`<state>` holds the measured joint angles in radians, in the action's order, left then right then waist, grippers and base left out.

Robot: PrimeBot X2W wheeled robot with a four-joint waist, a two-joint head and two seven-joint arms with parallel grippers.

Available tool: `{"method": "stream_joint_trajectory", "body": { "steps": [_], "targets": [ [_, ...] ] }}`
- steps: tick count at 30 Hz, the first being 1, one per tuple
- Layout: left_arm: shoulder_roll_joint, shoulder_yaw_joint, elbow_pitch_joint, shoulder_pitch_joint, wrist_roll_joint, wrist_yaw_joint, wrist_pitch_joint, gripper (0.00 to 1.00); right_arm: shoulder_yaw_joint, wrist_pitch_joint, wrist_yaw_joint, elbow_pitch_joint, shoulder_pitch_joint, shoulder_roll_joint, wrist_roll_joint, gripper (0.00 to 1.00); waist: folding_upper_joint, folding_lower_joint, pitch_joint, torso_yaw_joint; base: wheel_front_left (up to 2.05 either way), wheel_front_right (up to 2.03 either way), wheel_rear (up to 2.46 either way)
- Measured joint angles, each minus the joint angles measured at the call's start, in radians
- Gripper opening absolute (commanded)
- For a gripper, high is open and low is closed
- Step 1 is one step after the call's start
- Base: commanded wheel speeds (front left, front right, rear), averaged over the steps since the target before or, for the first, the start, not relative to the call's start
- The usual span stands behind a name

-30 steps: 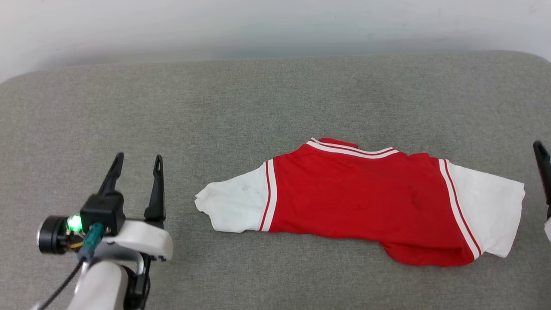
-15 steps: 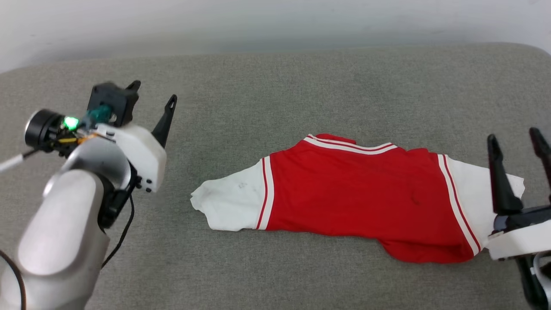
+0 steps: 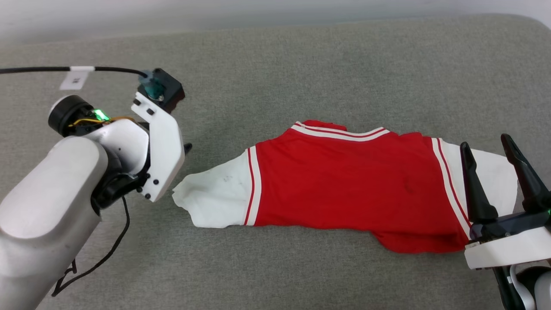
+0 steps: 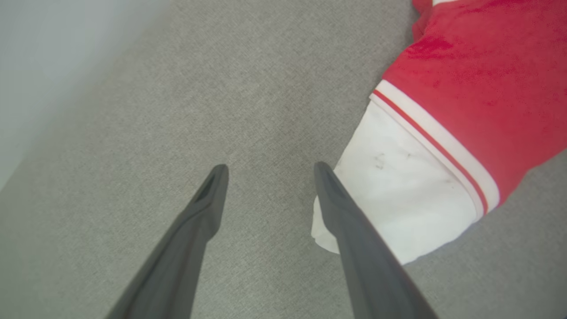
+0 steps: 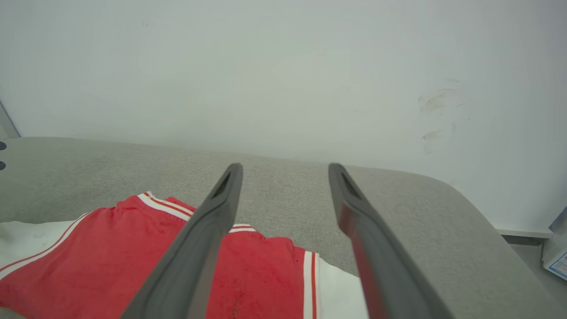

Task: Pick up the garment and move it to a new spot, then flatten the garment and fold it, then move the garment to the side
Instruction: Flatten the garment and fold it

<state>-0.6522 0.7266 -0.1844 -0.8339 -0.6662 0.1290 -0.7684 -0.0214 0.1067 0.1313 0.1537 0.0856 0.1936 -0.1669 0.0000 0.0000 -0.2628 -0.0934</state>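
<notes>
Left end effector [image 4: 270, 166] spread, empty, just beside garment [image 3: 344, 181] | right end effector [image 3: 485, 142] spread, empty

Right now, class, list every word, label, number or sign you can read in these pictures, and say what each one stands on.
No text here reads clearly.
On the white paper tag around the thin black cable: dark print, too small to read.
On the pale box at the right wrist view's lower right edge: a blue-printed label, too blurred to read.
On a white sleeve of the red soft-fabric T-shirt: small dark marks, not readable letters.
</notes>
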Motion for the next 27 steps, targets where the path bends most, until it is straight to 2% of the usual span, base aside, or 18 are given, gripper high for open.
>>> {"method": "stream_joint_trajectory", "body": {
  "steps": [9, 17, 18, 22, 27],
  "targets": [
    [-0.059, 0.248, -0.026, -0.086, -0.134, 0.0, -0.165, 1.0, 0.035, 0.022, 0.0, -0.03, 0.036, 0.001, 0.002, 1.0, 0.0, 0.0, -0.054, -0.032, 0.0, 0.0, 0.0],
    [-0.086, 0.401, -0.079, -0.135, -0.179, 0.002, -0.134, 1.0, 0.052, 0.043, 0.0, -0.067, 0.074, 0.003, -0.001, 1.0, 0.0, 0.0, -0.094, -0.057, 0.0, 0.0, 0.0],
    [-0.086, 0.409, -0.088, -0.14, -0.189, 0.002, -0.127, 0.01, 0.053, 0.043, 0.0, -0.07, 0.077, 0.004, -0.001, 1.0, 0.0, 0.0, -0.097, -0.058, 0.0, 0.0, 0.0],
    [-0.088, 0.439, -0.11, -0.16, -0.206, 0.002, -0.059, 0.0, 0.044, 0.047, 0.0, -0.087, 0.087, 0.019, -0.01, 1.0, 0.0, 0.0, -0.092, -0.055, 0.0, 0.0, 0.0],
    [-0.123, 0.459, -0.094, -0.155, -0.23, 0.002, 0.028, 0.0, -0.003, 0.023, 0.0, -0.07, 0.12, 0.083, -0.017, 1.0, 0.0, 0.0001, -0.059, -0.04, 0.0, 0.0, 0.0]
  ]
}}
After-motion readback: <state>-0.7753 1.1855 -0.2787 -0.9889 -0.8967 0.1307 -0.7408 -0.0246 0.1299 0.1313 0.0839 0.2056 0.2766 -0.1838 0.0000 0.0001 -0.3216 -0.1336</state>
